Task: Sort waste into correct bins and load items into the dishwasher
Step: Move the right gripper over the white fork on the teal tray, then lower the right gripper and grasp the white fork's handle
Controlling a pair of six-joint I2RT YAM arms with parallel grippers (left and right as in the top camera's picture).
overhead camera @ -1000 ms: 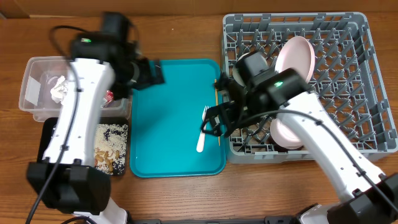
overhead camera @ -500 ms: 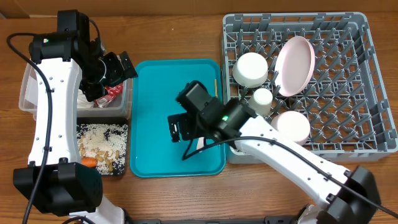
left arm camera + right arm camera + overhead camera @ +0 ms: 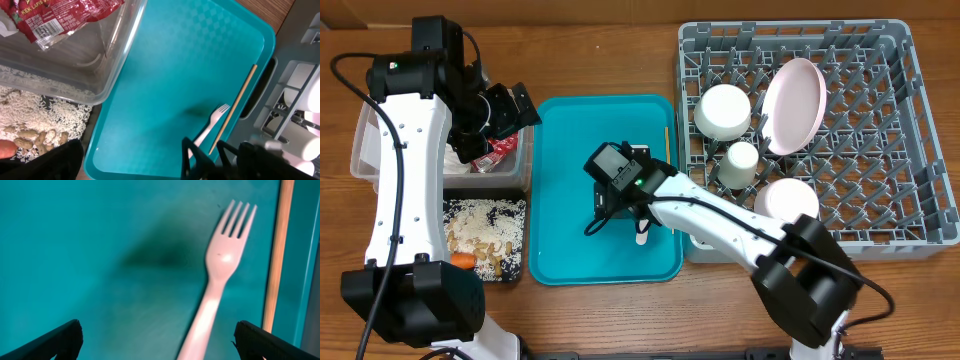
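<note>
Since the earlier frame the right arm had shifted over the teal plastic tray [image 3: 560,235], its jaws wide apart above the white plastic fork [image 3: 220,285] beside the thin wooden chopstick [image 3: 277,255]. The left arm's jaws hung apart over the clear plastic tub [image 3: 362,150].

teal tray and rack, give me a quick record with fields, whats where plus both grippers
on tray: white plastic fork and thin wooden chopstick, side by side on the teal rectangular tray
right gripper: open, over the fork, a finger on each side of its handle, not closed on it
left gripper: open, above the clear plastic tub, holding nothing
in rack: pink round plate, two white bowls, small white cup, all in the grey pegged dish rack
left to load: fork, chopstick
</note>
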